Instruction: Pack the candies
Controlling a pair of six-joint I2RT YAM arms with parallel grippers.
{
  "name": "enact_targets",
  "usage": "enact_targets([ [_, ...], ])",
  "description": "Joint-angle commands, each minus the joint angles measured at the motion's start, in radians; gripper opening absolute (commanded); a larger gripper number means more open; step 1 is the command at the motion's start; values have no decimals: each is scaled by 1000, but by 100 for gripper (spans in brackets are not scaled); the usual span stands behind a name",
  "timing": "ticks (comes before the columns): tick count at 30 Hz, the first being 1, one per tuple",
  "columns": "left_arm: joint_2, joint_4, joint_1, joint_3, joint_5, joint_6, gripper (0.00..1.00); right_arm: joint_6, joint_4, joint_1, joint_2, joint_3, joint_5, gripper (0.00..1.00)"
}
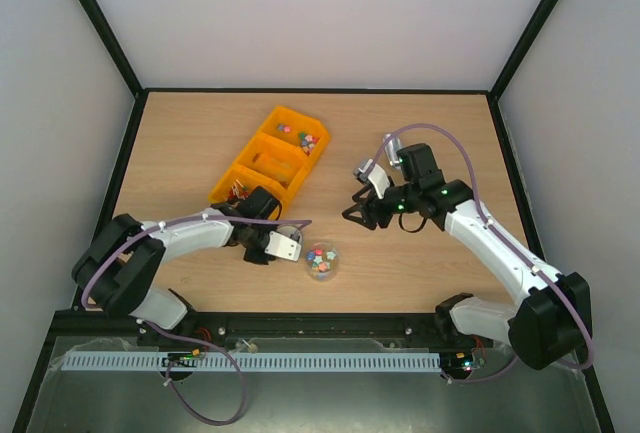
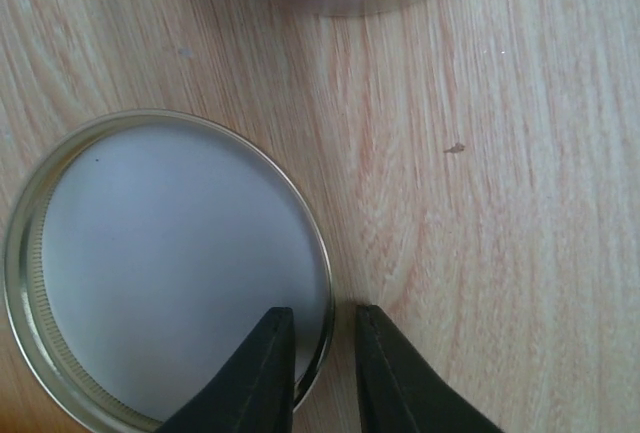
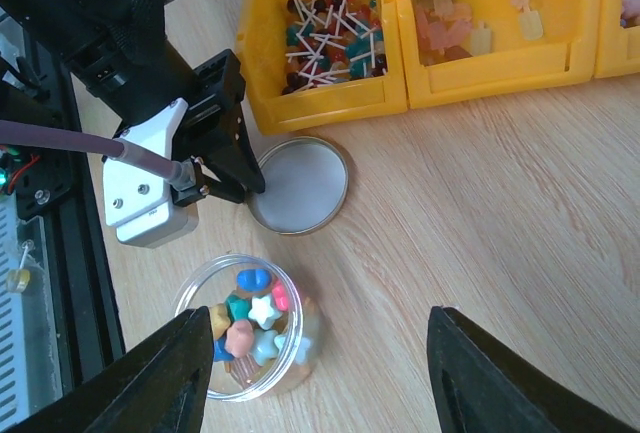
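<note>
A clear jar (image 1: 335,263) stands on the table and holds several candies (image 1: 320,258), which also show in the right wrist view (image 3: 245,313). More candies (image 1: 300,136) lie in the far compartment of the yellow bin (image 1: 228,181). The jar lid (image 2: 170,273) lies flat, inside up. My left gripper (image 2: 323,311) stands astride the lid's rim, jaws narrowly apart, with wood showing between rim and outer finger. My right gripper (image 3: 318,348) is wide open and empty above the table, with the jar (image 3: 310,343) by its left finger.
The bin's wall (image 3: 320,108) faces the lid (image 3: 300,188). Its near compartment holds red-and-white stick pieces (image 3: 335,33) and its middle one pale gummy pieces (image 3: 480,3). The left arm's white wrist block (image 3: 145,188) sits close to the jar.
</note>
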Motion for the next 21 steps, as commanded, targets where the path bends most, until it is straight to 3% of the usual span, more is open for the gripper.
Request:
enact_targets([
  [1,27,-6,-6,-11,-24,33,17,-4,-2,-10,-14,5,-2,60],
  [7,27,-61,2,31,2,13,3,-23,-9,-11,-19,14,6,59],
  [21,-32,-465,96,278,405,8,2,-95,41,-11,-80,-35,-12,59],
])
